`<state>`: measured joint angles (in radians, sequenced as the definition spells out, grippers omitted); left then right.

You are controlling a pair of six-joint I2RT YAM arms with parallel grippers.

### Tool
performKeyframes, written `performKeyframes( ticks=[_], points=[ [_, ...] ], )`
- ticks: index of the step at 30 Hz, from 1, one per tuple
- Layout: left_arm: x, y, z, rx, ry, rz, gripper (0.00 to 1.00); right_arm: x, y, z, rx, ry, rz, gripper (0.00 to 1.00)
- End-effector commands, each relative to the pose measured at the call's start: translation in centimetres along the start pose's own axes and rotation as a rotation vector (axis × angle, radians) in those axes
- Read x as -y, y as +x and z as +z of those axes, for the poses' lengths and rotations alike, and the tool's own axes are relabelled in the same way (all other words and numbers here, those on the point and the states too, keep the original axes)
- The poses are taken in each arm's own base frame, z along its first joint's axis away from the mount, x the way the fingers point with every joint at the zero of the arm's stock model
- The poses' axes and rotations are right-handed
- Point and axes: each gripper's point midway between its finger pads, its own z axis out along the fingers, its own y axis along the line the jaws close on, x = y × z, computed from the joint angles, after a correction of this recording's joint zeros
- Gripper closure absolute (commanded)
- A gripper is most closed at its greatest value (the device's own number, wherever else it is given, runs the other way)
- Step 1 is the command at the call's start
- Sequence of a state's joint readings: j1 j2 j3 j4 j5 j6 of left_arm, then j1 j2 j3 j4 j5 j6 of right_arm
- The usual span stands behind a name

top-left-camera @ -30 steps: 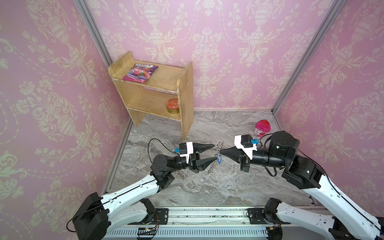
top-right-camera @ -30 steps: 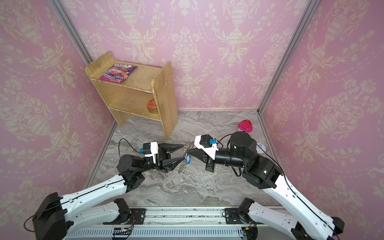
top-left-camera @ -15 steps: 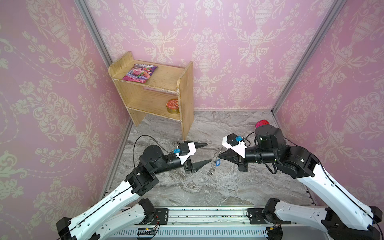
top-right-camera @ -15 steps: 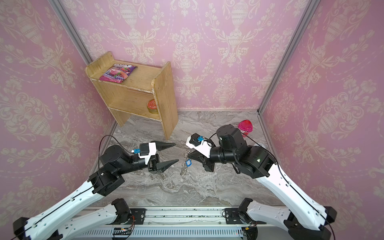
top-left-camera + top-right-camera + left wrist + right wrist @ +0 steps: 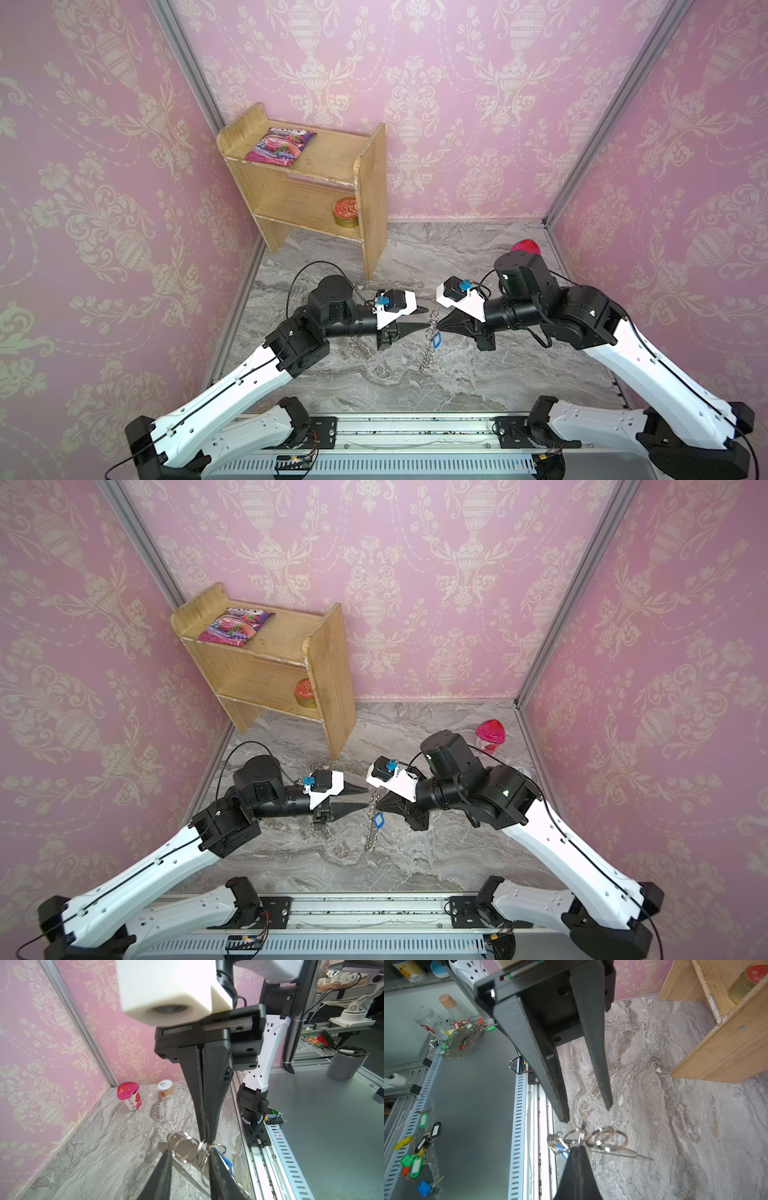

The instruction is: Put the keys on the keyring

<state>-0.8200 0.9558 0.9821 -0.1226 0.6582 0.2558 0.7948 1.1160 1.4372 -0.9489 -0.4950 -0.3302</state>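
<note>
The keyring (image 5: 427, 357) (image 5: 372, 833), a thin grey plate with small rings, hangs edge-on above the marble floor. My right gripper (image 5: 440, 328) (image 5: 381, 807) (image 5: 578, 1147) is shut on one of its top rings. The keys, with their blue tag (image 5: 436, 341) (image 5: 378, 820) (image 5: 563, 1152), dangle just under that grip. My left gripper (image 5: 428, 318) (image 5: 368, 798) (image 5: 190, 1150) faces it from the left, open. Its fingertips are just short of the plate's top rings (image 5: 182, 1147).
A wooden shelf (image 5: 332, 195) stands at the back left with a snack packet (image 5: 280, 145) on top and a round tin (image 5: 347, 208) inside. A pink-lidded cup (image 5: 490, 733) and a small can (image 5: 166, 1089) stand at the back right. A metal rail runs along the front.
My left gripper has come back to the right, up to the hanging rings, and its jaws have narrowed. The right gripper has kept its hold and shifted slightly.
</note>
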Motion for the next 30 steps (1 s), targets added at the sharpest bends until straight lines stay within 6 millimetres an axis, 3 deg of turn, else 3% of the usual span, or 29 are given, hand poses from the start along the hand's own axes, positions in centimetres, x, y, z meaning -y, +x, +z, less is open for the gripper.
performKeyframes(
  ticks=[1, 22, 30],
  points=[
    [1.1, -1.2, 0.1, 0.019, 0.090, -0.019, 0.72, -0.7, -1.1, -0.8, 0.033, -0.012, -0.044, 1.00],
    [0.9, 0.6, 0.9, -0.039, 0.105, -0.088, 0.77, -1.0, -1.5, -1.2, 0.060, -0.010, -0.063, 1.00],
    [1.0, 0.8, 0.9, -0.042, 0.111, -0.093, 0.88, -1.0, -1.6, -1.2, 0.064, -0.009, -0.064, 1.00]
  ],
)
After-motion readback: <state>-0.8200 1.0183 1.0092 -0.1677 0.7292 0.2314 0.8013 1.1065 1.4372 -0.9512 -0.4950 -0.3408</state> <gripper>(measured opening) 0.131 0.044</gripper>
